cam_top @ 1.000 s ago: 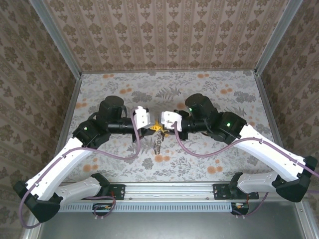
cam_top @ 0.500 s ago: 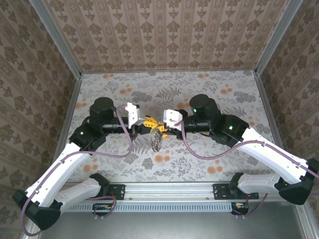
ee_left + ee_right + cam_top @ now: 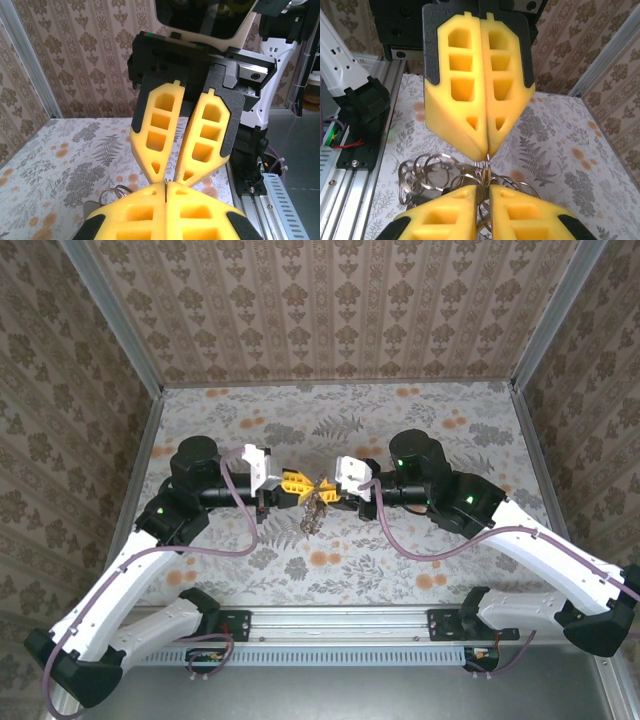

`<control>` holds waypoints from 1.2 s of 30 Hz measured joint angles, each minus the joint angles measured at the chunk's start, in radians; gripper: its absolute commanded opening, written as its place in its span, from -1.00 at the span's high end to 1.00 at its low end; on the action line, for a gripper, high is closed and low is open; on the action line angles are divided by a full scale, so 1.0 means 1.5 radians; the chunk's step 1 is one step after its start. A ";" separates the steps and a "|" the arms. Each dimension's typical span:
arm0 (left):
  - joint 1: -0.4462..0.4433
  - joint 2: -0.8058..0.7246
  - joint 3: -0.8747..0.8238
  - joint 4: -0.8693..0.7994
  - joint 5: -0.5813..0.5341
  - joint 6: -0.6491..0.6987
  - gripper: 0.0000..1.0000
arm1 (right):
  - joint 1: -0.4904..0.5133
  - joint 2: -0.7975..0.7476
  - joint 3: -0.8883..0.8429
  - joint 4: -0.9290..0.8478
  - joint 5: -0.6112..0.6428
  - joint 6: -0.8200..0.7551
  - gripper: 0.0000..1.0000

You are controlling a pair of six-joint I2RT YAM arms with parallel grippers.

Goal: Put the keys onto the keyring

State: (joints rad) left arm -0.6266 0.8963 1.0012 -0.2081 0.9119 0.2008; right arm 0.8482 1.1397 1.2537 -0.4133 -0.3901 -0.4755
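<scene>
Grey floral tabletop [image 3: 420, 430], brown damask walls [image 3: 330, 310], aluminium rail [image 3: 340, 622] at near edge. Keyring [image 3: 435, 172] pinched by left gripper [image 3: 487, 150], fingers pressed together; right gripper [image 3: 172, 176] slightly parted around rings.

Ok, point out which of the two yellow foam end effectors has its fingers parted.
The right end effector: a narrow gap shows between its yellow foam fingers, the grey metal ring chain passing through. The left end effector's fingers press flush.
</scene>
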 measured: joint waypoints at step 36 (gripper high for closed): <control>0.000 -0.004 -0.006 0.024 0.013 -0.009 1.00 | -0.020 -0.015 -0.033 0.092 -0.065 0.063 0.38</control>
State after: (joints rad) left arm -0.6266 0.8898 0.9924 -0.1715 0.9321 0.1867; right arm 0.8177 1.1175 1.2041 -0.2756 -0.4870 -0.3813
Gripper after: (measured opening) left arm 0.060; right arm 0.312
